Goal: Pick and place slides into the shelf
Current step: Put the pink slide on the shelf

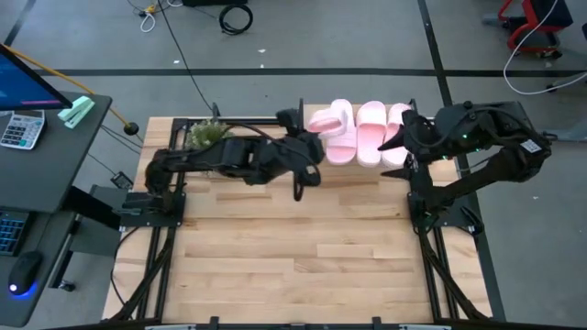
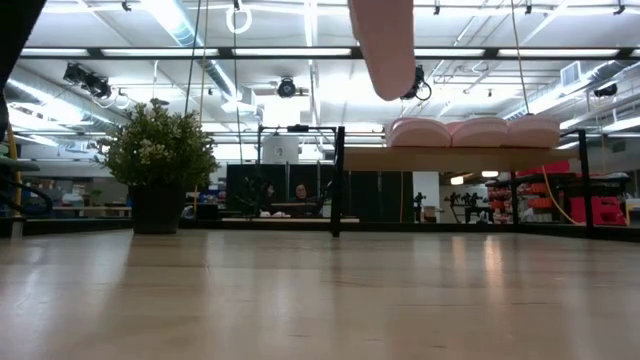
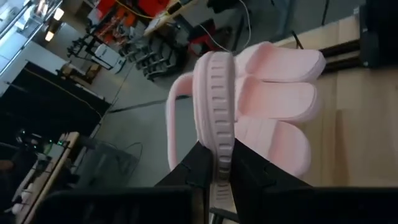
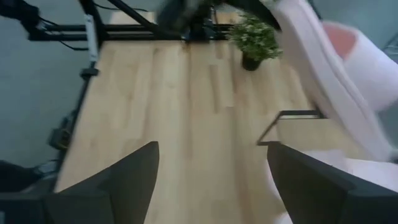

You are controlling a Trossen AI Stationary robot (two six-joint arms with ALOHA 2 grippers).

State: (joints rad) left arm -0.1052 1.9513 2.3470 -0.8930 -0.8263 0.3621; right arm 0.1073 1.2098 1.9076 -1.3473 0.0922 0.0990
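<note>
From above, we see the left gripper [image 1: 316, 137] at the shelf's [image 1: 367, 168] left end, clamped on the fourth slide [image 1: 332, 120], which hangs over the free space beside the three slides already shelved [image 1: 371, 137]. Those three lie side by side with their long axes running front to back. The held slide sits just left of them, so the left arm is the nearer one — the coming move looks like a short lowering into that gap. The right gripper [image 1: 401, 139] hovers over the shelf's right end with fingers spread wide, holding nothing.

At worktop level, the carried slide [image 2: 383, 45] hangs on end, above and left of the row [image 2: 475, 131] on the board [image 2: 450, 158]; the black upright [image 2: 338, 180] stands below it. The potted plant [image 2: 158, 165] sits well apart.

In the left wrist view, narrow fingers [image 3: 199, 165] pinch the slide's sole edge [image 3: 214, 118] — its neighbours [image 3: 280, 93] lie just beyond.

In the right wrist view, wide-set fingers [image 4: 134, 177] frame bare worktop [image 4: 174, 112]; the lifted slide [image 4: 323, 68] tilts nearby.
</note>
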